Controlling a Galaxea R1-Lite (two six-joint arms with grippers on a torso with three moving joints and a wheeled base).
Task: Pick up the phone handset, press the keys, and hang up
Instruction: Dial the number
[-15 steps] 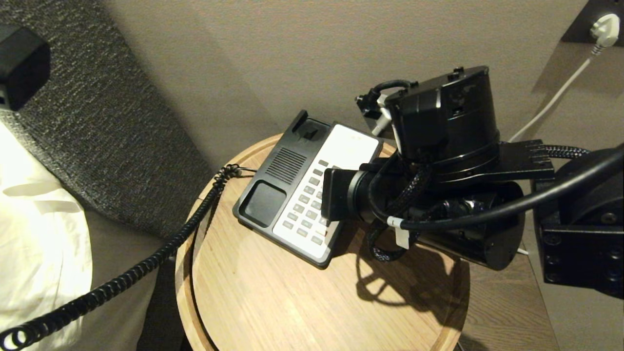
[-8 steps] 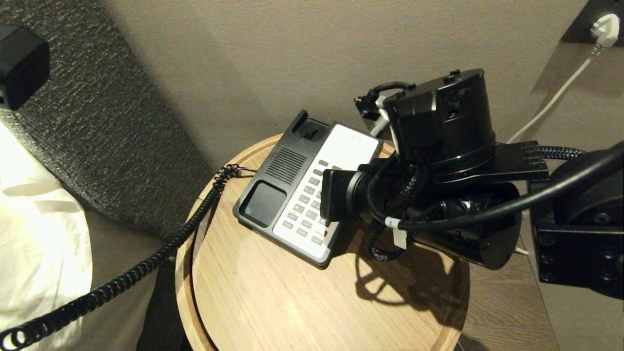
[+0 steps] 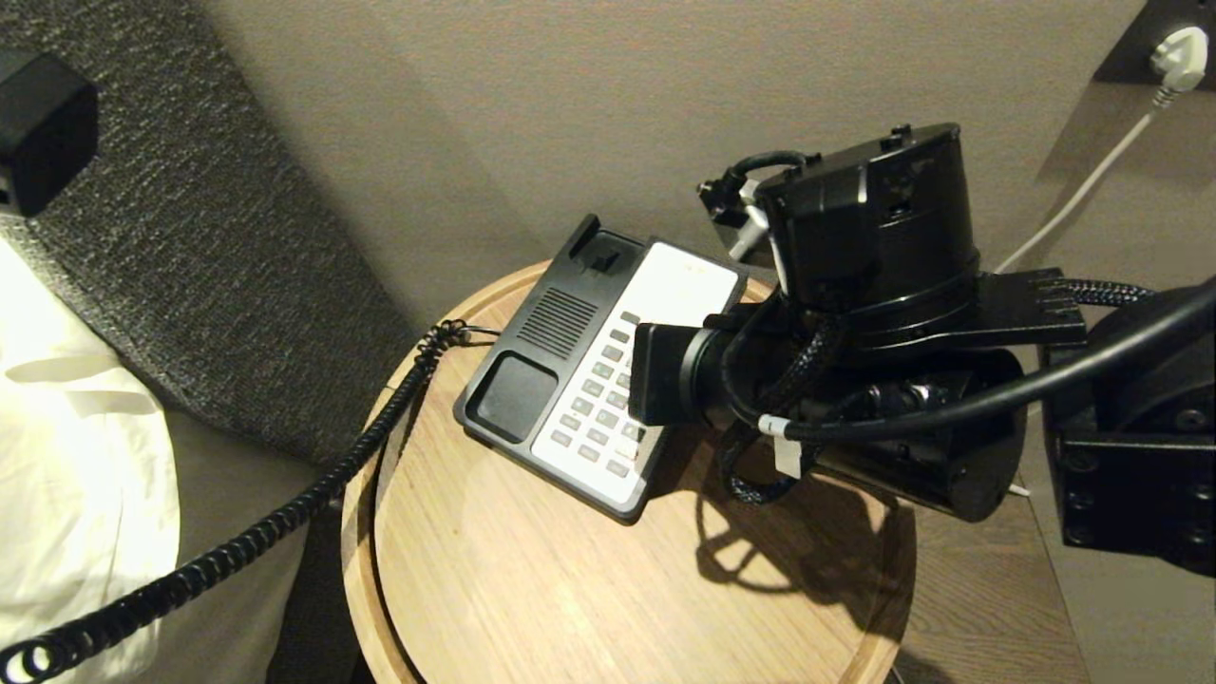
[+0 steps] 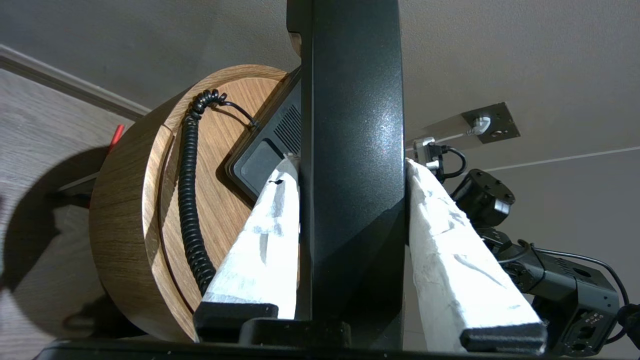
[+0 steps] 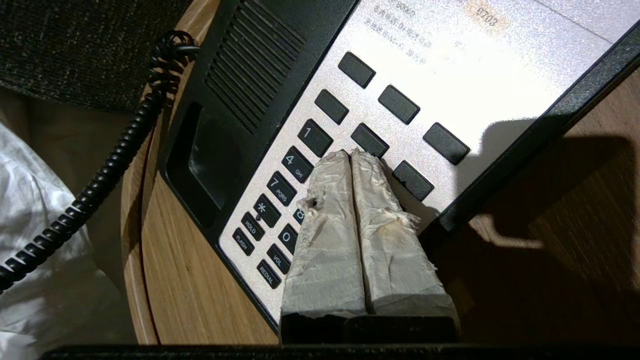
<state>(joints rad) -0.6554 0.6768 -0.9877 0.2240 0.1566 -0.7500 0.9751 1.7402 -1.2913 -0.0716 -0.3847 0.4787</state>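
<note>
Glossy blk phone handset (image 4: 352, 165), slim, pinched betw. left gripper (image 4: 350, 167) fingers; right gripper (image 5: 351, 154) fingers pressed together over keypad (image 5: 300, 165); 1 phone base (image 3: 570, 370), 1 table (image 3: 532, 570).

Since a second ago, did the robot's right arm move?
Yes, slightly: against the still phone base, the right arm's black wrist housing dipped, then rose toward the wall, while the shut fingers stay over the keypad.

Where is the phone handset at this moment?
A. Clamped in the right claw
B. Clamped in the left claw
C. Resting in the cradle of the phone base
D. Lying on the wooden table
B: the phone handset sits clamped between the left claw's white-wrapped fingers, while the phone base's cradle is empty.
</note>
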